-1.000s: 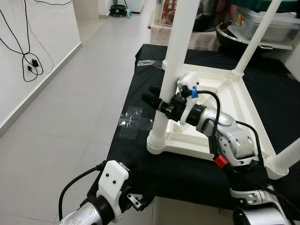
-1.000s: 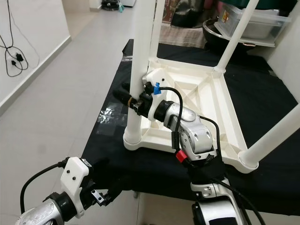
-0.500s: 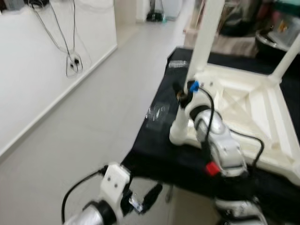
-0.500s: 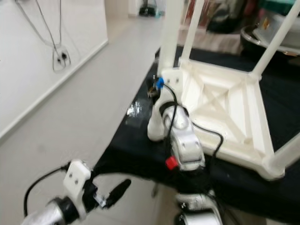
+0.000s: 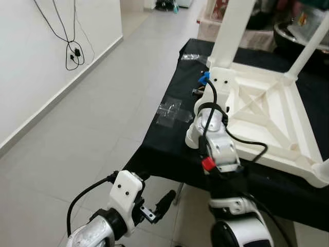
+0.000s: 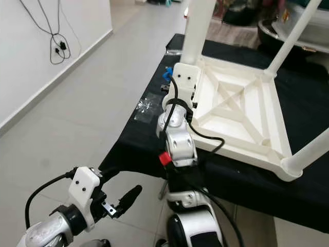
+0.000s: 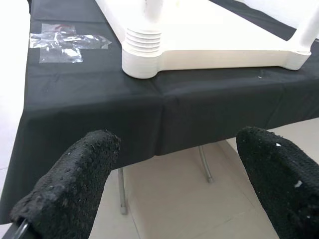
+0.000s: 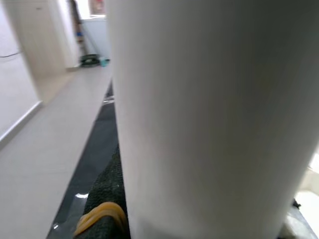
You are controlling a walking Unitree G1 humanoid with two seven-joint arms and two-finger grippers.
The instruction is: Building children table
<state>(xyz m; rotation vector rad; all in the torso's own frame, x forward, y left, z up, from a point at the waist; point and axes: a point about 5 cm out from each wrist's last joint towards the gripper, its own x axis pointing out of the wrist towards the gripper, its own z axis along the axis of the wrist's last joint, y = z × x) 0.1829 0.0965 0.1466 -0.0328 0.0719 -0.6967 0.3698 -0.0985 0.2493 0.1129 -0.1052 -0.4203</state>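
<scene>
Camera shifted; right gripper at table leg.

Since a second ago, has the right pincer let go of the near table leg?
No. The right pincer stays at the table leg, beside the same corner socket; the camera moved, and so did the pincer.

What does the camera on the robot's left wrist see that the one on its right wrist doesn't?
The left wrist view looks between its open pincer's two black fingers at the ribbed socket at the corner of the upturned white table, crossed strips of clear tape, and the floor under the black cloth. The right wrist view is pressed right against one white table leg, with a yellow band low down and a hallway behind. Both show white table plastic and black cloth.
</scene>
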